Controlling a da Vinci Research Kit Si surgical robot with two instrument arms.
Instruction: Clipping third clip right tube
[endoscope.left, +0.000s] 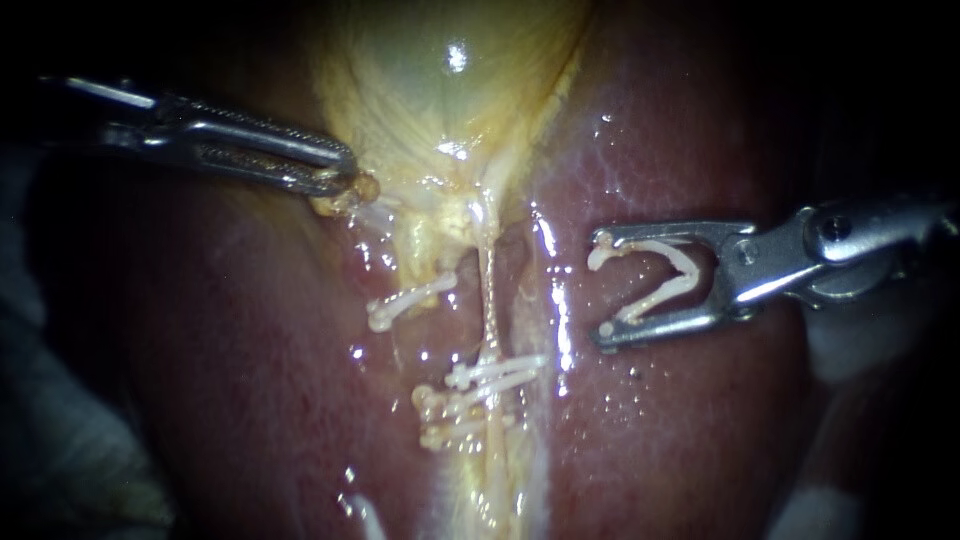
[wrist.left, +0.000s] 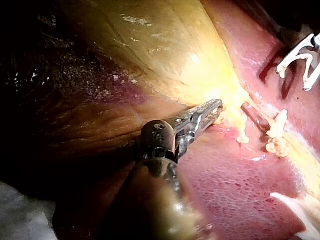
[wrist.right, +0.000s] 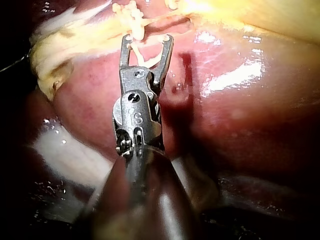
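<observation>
Third clip not yet placed. The right instrument (endoscope.left: 603, 288) is seen at centre right of the endoscope frame. Its jaws are spread wide, with an open clip (endoscope.left: 686, 270) seated between them and touched by both. It is held over the liver (endoscope.left: 680, 430), well apart from the right tube (endoscope.left: 488, 290), which runs as a thin pale strand down the centre of the frame. Placed clips (endoscope.left: 495, 373) are seen across that tube at lower centre, at least two; the exact count cannot be told. A single clip (endoscope.left: 410, 300) is seen just left of centre, on neighbouring tissue. The left instrument (endoscope.left: 345, 178), entering from upper left, is clamped on the gallbladder (endoscope.left: 450, 90) at its lower edge. Left to do, as judged: approach, straddling of the tube, closure, release.
</observation>
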